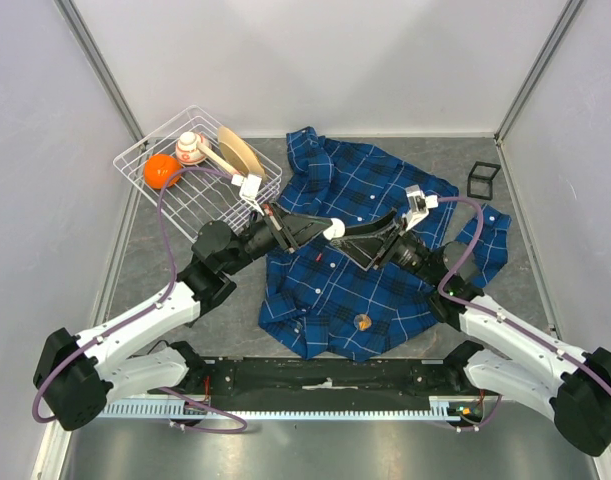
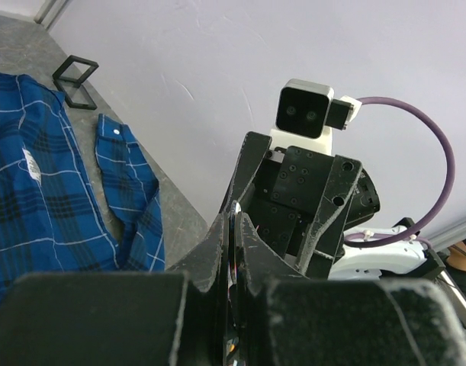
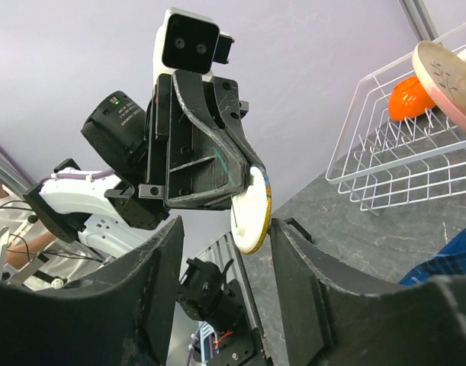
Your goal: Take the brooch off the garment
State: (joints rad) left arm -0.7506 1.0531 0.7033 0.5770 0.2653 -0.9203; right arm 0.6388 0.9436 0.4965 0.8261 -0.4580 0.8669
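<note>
- Right tool (image 1: 353, 240), over the shirt (image 1: 325, 290), fingers apart beside a white disc (image 3: 250, 207).
- Left tool (image 1: 320, 227), also over the shirt, clamped on that disc.

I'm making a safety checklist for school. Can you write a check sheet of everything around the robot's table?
Surface: grey table.
Job's things: blue plaid shirt lying spread out; white disc, probably the brooch, held above it.
Clutter: wire basket holding an orange ball and a wooden plate; black cube frame.
End effectors: left end effector shut on the disc; right end effector open, facing it.
Cables: purple cable looping along each arm.
Surroundings: white walls; a person's arm partly seen beside the workcell.
</note>
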